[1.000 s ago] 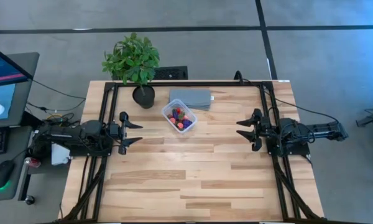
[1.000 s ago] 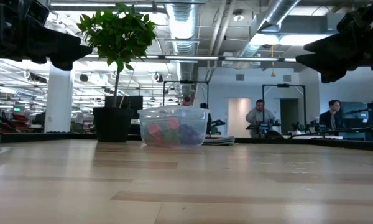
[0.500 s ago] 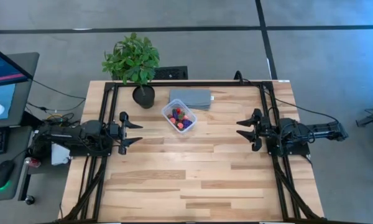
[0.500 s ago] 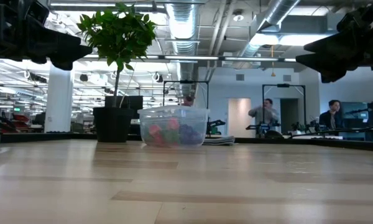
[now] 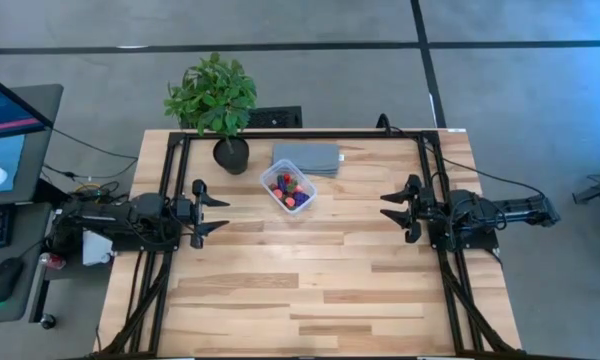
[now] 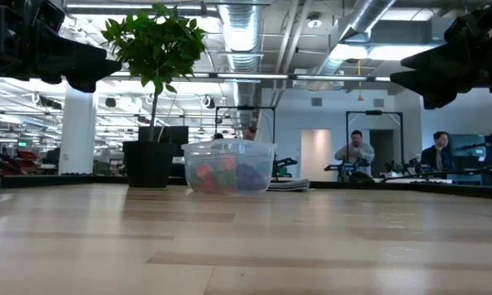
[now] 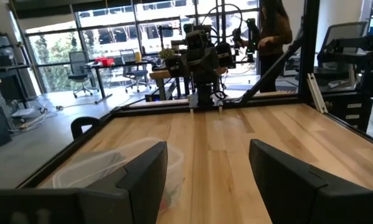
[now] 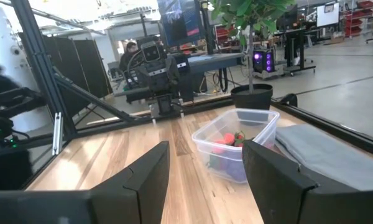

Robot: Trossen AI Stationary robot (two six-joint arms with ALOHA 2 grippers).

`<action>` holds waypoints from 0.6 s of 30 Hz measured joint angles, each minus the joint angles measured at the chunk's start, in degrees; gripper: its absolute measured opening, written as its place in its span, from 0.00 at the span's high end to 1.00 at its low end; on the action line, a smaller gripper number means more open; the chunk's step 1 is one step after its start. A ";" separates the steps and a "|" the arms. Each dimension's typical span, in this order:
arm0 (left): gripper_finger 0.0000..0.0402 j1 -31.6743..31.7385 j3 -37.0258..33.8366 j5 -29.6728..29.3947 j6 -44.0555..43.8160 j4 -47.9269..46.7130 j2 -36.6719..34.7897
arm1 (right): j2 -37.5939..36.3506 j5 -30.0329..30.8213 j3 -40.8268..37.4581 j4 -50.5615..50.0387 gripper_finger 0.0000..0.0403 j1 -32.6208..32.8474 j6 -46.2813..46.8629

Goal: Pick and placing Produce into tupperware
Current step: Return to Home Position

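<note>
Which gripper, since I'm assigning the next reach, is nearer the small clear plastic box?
Left. The left gripper hangs left of the clear plastic box; the right gripper, farther off, on its right.

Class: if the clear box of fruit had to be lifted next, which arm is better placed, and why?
Probably the left. Seen from above, the tupperware sits nearer the left gripper than the right gripper. Both are open and empty, so nearness decides.

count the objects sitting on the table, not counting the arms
3: the potted plant by the far edge, the grey slab to its right, and the tupperware next to the slab, nearer the table centre, holding the produce. No loose piece shows outside it.
</note>
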 joint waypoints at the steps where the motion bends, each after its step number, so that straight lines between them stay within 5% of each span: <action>1: 0.45 0.00 0.01 0.00 0.34 -0.01 0.00 | 0.00 0.00 0.00 0.00 0.44 0.00 0.00; 18: 0.45 0.00 0.00 0.00 0.30 0.00 0.01 | 0.00 0.00 0.00 0.00 0.44 0.00 0.02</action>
